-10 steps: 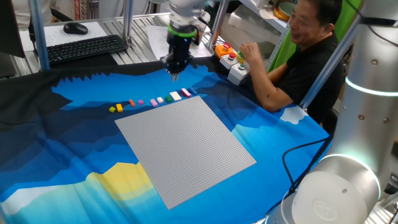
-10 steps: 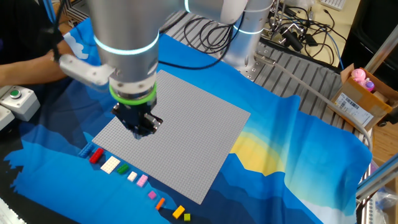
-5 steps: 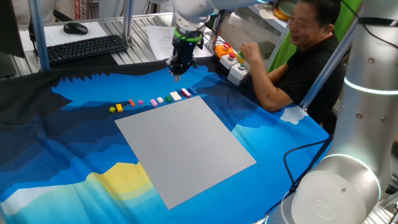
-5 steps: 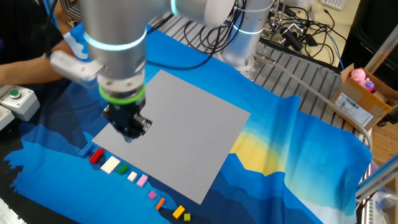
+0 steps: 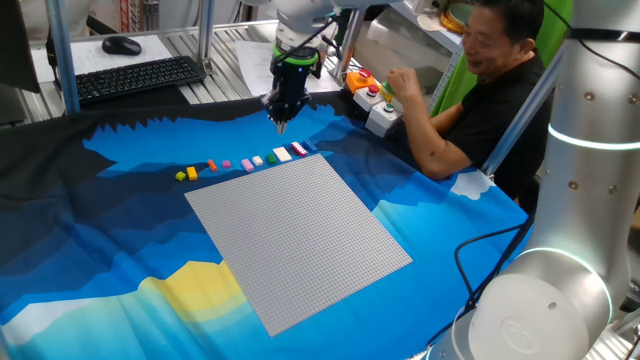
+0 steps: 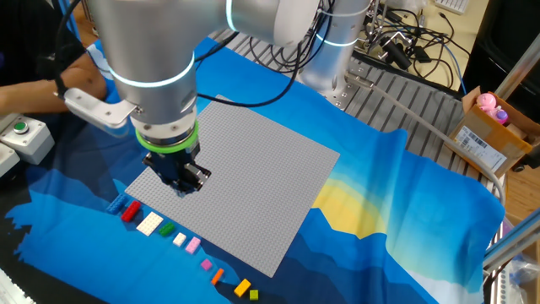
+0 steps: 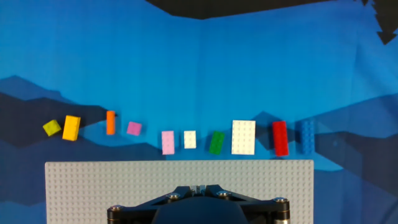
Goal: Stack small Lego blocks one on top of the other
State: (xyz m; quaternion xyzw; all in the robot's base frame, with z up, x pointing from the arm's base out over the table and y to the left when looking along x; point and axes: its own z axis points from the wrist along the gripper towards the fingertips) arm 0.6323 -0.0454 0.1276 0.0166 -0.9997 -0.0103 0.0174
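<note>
Closed and empty, the gripper (image 5: 281, 124) points straight down above the far edge of the baseplate (image 5: 300, 235), its fingers pressed together; in the hand view its dark housing shows, with the finger linkages and the closed grey tips.

Blue patterned cloth (image 5: 120, 240) covers the table, with the grey baseplate lying flat on it. Behind are a keyboard (image 5: 135, 77) and mouse (image 5: 121, 45) on a metal bench, and a man (image 5: 480, 90) in black sits at the far corner by button boxes (image 5: 375, 100). Cables (image 6: 396, 38) lie on the frame in the other fixed view.

The blocks (image 7: 186, 138) lie in a loose row on the cloth just beyond the baseplate edge, none stacked: yellow-green, yellow, orange, two pink, white, green, a larger white, red, blue.

Since a second ago the gripper has shifted slightly along the baseplate edge; the blocks have not moved.
</note>
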